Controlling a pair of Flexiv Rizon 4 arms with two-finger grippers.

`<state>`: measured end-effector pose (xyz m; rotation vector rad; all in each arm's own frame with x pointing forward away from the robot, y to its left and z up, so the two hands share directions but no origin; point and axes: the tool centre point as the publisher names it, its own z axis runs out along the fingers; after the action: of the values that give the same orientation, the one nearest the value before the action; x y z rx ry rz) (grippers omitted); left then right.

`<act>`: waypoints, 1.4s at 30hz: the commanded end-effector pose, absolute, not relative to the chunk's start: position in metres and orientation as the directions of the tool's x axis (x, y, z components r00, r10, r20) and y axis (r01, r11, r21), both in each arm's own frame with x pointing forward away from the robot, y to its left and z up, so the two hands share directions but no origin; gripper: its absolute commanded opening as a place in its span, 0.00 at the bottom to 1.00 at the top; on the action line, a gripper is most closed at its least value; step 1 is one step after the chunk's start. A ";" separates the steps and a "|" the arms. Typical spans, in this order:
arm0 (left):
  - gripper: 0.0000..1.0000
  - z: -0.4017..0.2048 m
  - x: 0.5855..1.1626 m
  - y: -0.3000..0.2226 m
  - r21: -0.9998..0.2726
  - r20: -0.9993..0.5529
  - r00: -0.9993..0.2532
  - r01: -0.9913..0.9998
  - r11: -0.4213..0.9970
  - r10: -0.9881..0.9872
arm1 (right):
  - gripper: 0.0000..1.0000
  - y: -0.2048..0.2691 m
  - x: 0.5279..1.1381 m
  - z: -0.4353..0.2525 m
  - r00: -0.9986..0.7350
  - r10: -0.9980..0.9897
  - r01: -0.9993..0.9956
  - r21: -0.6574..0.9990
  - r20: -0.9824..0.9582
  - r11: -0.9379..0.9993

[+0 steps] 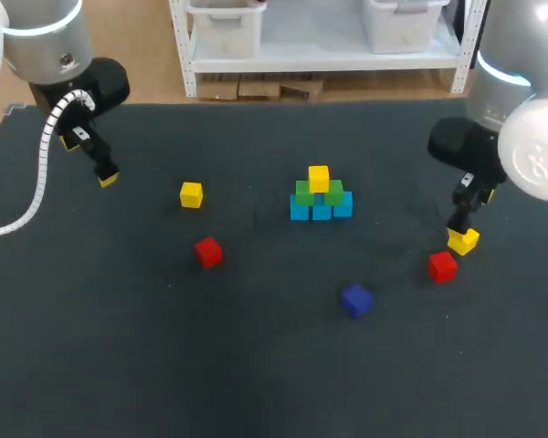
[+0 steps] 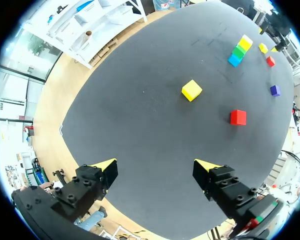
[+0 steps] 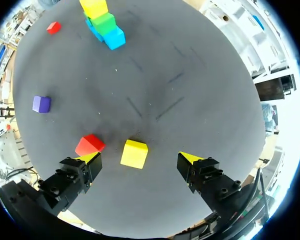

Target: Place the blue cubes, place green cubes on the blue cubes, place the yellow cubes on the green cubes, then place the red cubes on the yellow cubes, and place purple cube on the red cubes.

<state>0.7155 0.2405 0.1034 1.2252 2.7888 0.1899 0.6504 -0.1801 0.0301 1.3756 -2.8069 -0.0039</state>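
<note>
At the table's middle stands a pile: blue cubes [image 1: 321, 210] at the base, green cubes [image 1: 318, 193] on them, one yellow cube [image 1: 318, 177] on top. My right gripper [image 1: 461, 222] hangs open over a loose yellow cube [image 1: 463, 241]. That cube [image 3: 134, 153] lies between the spread fingers of the right gripper [image 3: 140, 159], touched by neither. A red cube [image 3: 90, 144] sits beside one finger. The purple cube [image 1: 356, 298] lies nearer the front. My left gripper [image 2: 156, 165] is open and empty at the far left, with a yellow cube [image 2: 191, 90] and a red cube [image 2: 238, 117] ahead of it.
The dark mat [image 1: 256, 365] covers the whole table. Its front half holds only the purple cube. The loose yellow cube [image 1: 191, 194] and red cube [image 1: 207, 251] lie left of the pile, and a second red cube [image 1: 442, 265] at the right.
</note>
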 end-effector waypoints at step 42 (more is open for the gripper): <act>1.00 0.104 0.716 0.240 0.150 -0.029 -0.675 0.726 0.671 0.737 | 0.00 -0.177 0.645 0.000 -0.612 -0.788 -0.785 0.075 0.061 0.615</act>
<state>0.7155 0.2405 0.1034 1.2252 2.7888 0.1900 0.6452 -0.1765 -0.0019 1.3338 -2.7438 -0.0586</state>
